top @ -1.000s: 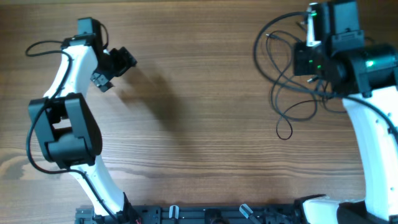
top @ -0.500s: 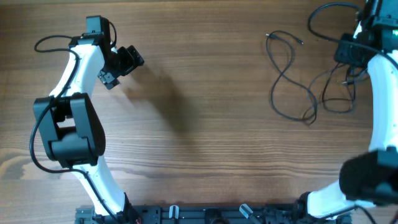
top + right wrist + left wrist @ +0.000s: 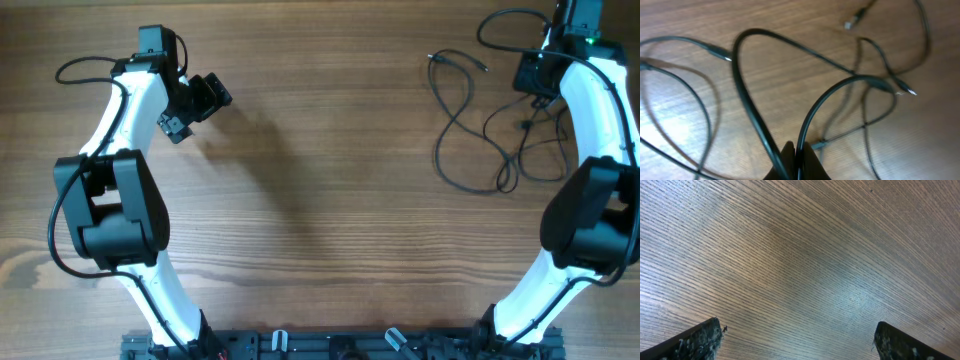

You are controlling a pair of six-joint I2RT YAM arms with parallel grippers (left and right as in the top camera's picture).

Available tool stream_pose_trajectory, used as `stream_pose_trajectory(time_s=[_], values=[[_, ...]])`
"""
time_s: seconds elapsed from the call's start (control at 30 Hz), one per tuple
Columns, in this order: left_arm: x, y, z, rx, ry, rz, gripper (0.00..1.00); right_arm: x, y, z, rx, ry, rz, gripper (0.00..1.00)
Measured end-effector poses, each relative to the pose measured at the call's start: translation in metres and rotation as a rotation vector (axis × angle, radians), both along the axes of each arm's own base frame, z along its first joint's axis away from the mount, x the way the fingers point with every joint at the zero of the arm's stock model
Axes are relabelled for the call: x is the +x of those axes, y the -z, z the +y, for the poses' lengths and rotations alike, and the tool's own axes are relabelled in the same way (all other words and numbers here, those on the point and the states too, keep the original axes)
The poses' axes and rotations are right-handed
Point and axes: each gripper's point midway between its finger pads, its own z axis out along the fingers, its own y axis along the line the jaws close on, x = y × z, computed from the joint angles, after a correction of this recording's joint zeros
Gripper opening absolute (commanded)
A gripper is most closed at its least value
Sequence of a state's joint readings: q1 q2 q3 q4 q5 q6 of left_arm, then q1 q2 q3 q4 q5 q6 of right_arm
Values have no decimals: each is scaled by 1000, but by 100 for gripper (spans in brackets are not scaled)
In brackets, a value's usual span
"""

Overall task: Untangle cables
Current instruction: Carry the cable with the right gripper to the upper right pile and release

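Note:
Several thin black cables (image 3: pixel 438 160) lie in loose overlapping loops at the table's far right. My right gripper (image 3: pixel 532 90) hovers over their upper right part. In the right wrist view the right gripper (image 3: pixel 799 156) is shut on one cable (image 3: pixel 807 117), which arches up from between the fingers. A second strand (image 3: pixel 742 90) runs past the left finger. Small plug ends (image 3: pixel 907 91) lie on the wood beyond. My left gripper (image 3: pixel 215 97) is far off at the upper left. In the left wrist view the left gripper (image 3: pixel 797 342) stands open over bare wood.
The wooden table (image 3: pixel 320 200) spans the whole view. The left arm's own thicker wire (image 3: pixel 75 68) loops beside its wrist. A black rail (image 3: pixel 330 345) with clips runs along the near edge between the two arm bases.
My right arm has swung out to the far right and back with its cable. The held cable has been lowered toward the table. The left arm shifted slightly, then stayed still.

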State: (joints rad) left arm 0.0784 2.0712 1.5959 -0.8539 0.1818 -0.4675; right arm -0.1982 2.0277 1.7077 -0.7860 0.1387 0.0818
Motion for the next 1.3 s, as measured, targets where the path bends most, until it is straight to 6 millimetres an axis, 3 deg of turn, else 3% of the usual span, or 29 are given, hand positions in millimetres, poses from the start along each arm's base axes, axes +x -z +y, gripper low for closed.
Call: stream_pose_trajectory(time_s=[0.03,0.07,0.17,0.2,0.23,0.27,0.6,0.83,0.93,1.3], values=[[0,0,0,0,0,0,100,5,0,2,13,-8,-17,7],[0,0,0,0,0,0,100,8,-1,4,24,-16,-34,18],[1,0,0,0,0,-2,100,21,-7,12,63,-45,-94,65],[1,0,0,0,0,-3,100,24,-7,16,86,-53,-106,85],[1,0,0,0,0,-3,100,24,-8,17,90,-57,-109,97],[1,0,0,0,0,-3,100,25,-8,18,96,-61,-113,100],[1,0,0,0,0,-3,100,28,-9,29,154,-95,-128,100],[1,0,0,0,0,-3,100,30,-22,95,455,-341,-186,100],[1,0,0,0,0,-3,100,26,-26,114,542,-388,-184,100],[1,0,0,3,11,-6,100,-25,-12,174,704,-419,49,100]])
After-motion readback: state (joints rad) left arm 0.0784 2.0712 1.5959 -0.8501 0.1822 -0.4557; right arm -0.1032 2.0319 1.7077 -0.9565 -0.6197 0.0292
